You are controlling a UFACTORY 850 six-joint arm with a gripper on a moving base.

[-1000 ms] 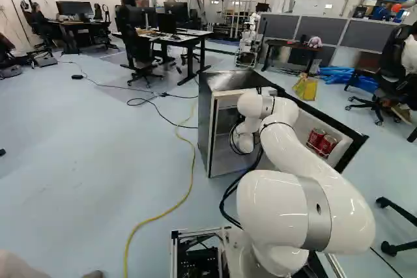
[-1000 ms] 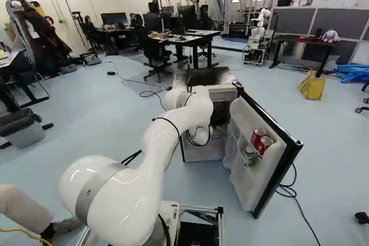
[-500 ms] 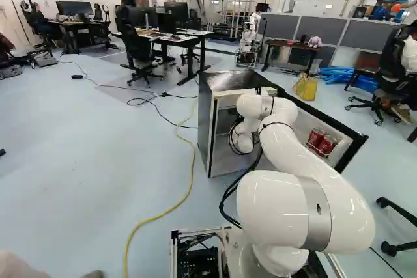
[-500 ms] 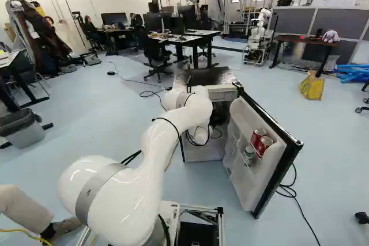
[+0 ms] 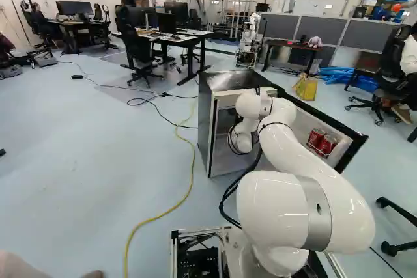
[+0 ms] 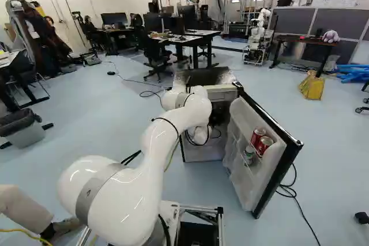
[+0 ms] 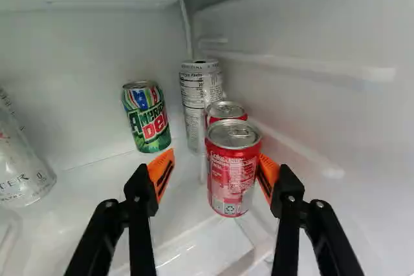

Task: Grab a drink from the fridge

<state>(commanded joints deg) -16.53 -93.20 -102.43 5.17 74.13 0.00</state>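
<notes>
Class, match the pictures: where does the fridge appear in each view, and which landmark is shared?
Left base view: the fridge stands just right of the middle, partly behind the arm.
Right base view: right of the middle, its door open.
Wrist view: its inner walls stand ahead of and beside the gripper.
Landmark: yellow bag, base views only.

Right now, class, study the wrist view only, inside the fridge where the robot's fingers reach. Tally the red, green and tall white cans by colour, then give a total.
Red cans: 2
Green can: 1
Tall white cans: 2
Total: 5
</notes>
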